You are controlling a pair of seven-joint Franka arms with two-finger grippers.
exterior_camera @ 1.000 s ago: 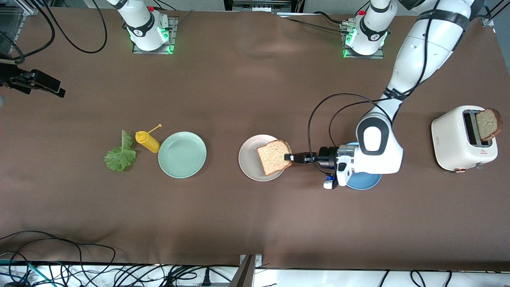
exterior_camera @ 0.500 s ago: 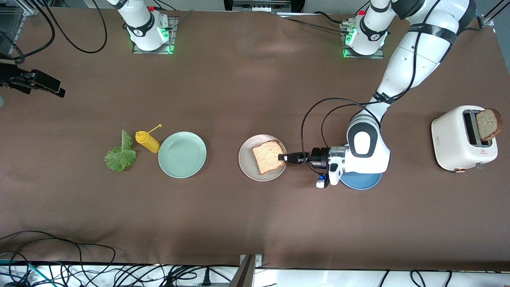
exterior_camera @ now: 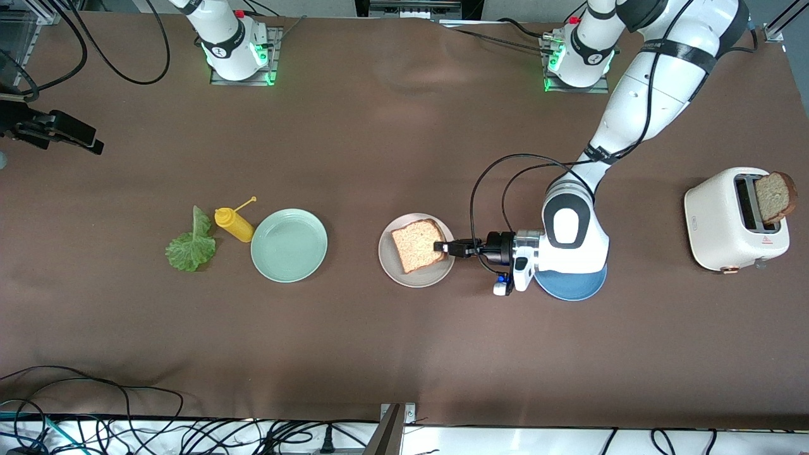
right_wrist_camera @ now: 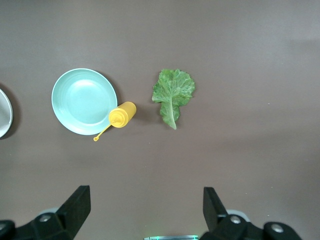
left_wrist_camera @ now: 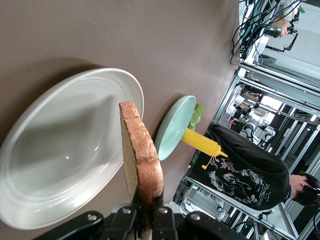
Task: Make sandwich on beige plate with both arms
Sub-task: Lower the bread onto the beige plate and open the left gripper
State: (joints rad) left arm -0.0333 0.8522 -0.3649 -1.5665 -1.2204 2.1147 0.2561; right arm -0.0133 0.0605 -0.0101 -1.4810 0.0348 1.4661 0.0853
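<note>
My left gripper (exterior_camera: 440,247) is shut on the crust edge of a brown bread slice (exterior_camera: 415,245) and holds it over the beige plate (exterior_camera: 392,264). The left wrist view shows that slice (left_wrist_camera: 142,155) edge-on, pinched in the left gripper (left_wrist_camera: 148,202), with the plate (left_wrist_camera: 60,150) just under it. I cannot tell whether bread and plate touch. A second slice (exterior_camera: 774,197) sticks out of the white toaster (exterior_camera: 727,221). The green lettuce leaf (exterior_camera: 189,246) lies at the right arm's end of the table. My right gripper (right_wrist_camera: 145,195) is open and empty, high over the table, with the lettuce (right_wrist_camera: 173,90) below.
A yellow squeeze bottle (exterior_camera: 232,224) lies between the lettuce and a mint-green plate (exterior_camera: 289,245). A blue plate (exterior_camera: 572,287) sits under the left arm's wrist. Cables run along the table edge nearest the front camera.
The left gripper has carried the bread slice from the beige plate's rim to over its middle, moving toward the right arm's end. The right arm has stayed still.
</note>
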